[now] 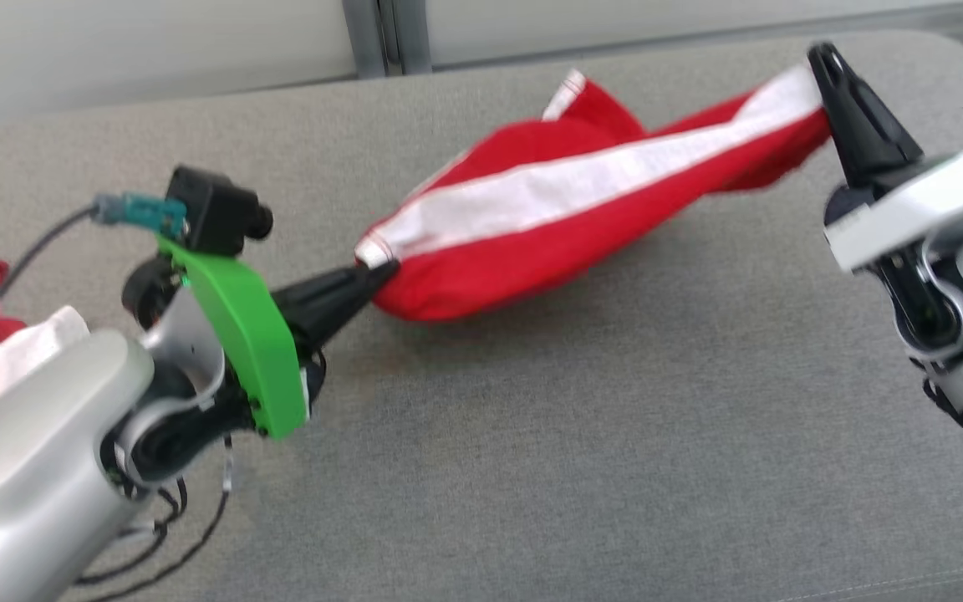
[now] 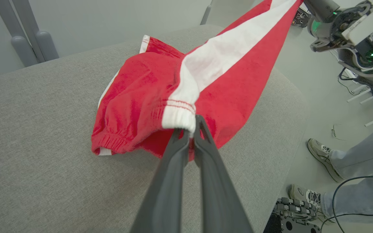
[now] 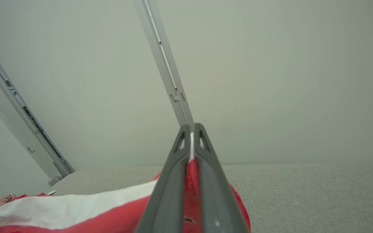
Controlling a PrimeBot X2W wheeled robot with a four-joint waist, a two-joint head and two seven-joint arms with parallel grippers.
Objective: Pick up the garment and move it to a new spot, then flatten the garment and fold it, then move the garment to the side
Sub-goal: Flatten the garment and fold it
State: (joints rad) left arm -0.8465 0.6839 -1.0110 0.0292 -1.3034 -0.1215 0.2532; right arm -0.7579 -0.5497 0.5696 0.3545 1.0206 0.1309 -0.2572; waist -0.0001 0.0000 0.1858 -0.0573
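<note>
The left gripper is held well up and angled toward the right gripper, which points steeply up. Each pair of fingers is pinched tight on one end of the garment. The garment stretches between the two sets of fingertips, its long axis and white stripe running tip to tip, well above the cushion.

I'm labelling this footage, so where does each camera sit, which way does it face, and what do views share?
Head: on the head, facing down at the grey cushion; left gripper and right gripper pinch the garment at both ends.
Left wrist: along its fingers at the garment.
Right wrist: along its fingers toward the wall.
All share the garment.
</note>
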